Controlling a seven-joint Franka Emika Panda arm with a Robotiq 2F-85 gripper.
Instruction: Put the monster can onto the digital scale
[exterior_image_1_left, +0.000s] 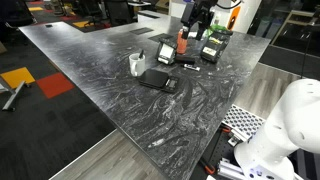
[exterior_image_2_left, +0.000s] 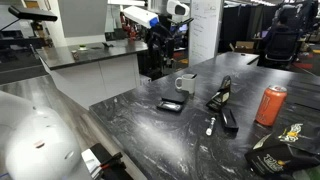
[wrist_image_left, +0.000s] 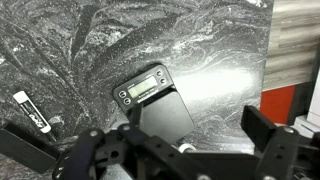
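Observation:
The monster can is a tall orange-red can standing upright at the far side of the dark marble table; it also shows in an exterior view. The digital scale is a flat black slab lying next to a white cup, seen also in an exterior view and, with its display, in the wrist view. My gripper is open and empty, well above the table and over the scale.
A white cup stands by the scale. A black bag with green markings sits near the can. A white marker lies on the table. A black bag lies at one table edge.

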